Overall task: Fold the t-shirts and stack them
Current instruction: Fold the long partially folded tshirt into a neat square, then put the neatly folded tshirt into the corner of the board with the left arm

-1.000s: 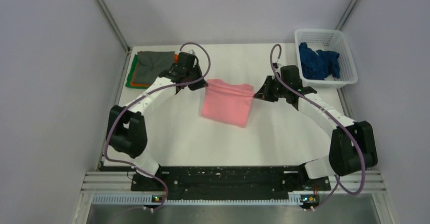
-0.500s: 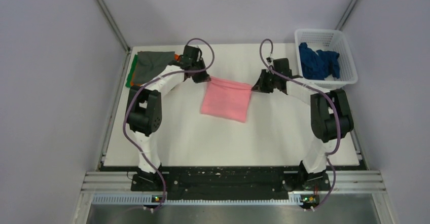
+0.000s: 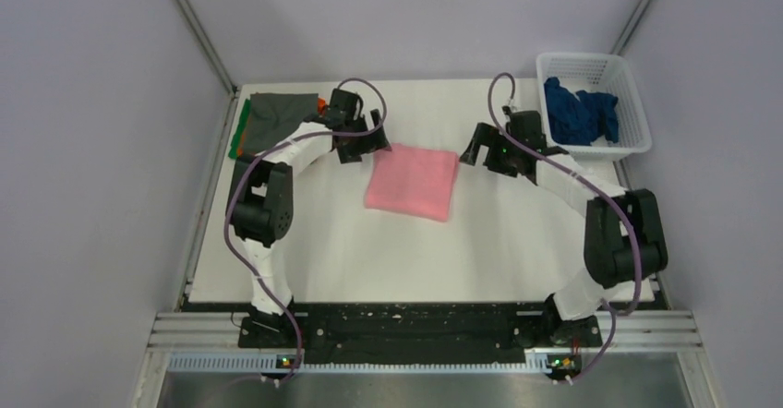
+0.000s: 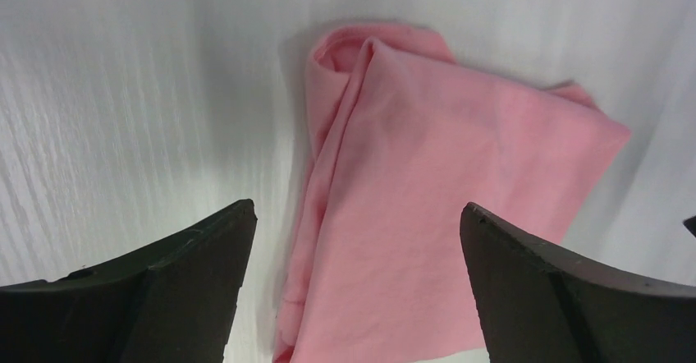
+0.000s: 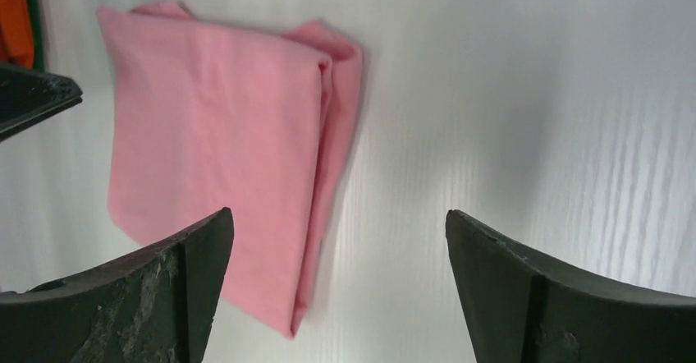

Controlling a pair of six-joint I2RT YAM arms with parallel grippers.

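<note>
The light pink t-shirt [image 3: 413, 181] lies folded into a rough square on the white table, seen also in the left wrist view [image 4: 427, 215] and the right wrist view [image 5: 222, 149]. My left gripper [image 3: 369, 145] hangs open just off its far left corner, holding nothing. My right gripper [image 3: 473, 154] stands open beside its far right corner, also with nothing in it. A folded stack lies at the far left, the grey t-shirt [image 3: 277, 117] on top with orange and green edges [image 3: 242, 140] showing beneath. A dark blue t-shirt [image 3: 580, 111] lies crumpled in the basket.
The white mesh basket [image 3: 637, 103] stands at the far right corner of the table [image 3: 415, 260]. Grey walls close in left, right and behind. The other gripper's dark fingertip [image 5: 33, 96] shows at the left edge of the right wrist view.
Both grippers were shut on the pink t-shirt's far corners, holding it stretched; they have opened, let it go and drawn back slightly. The shirt now lies flat.
</note>
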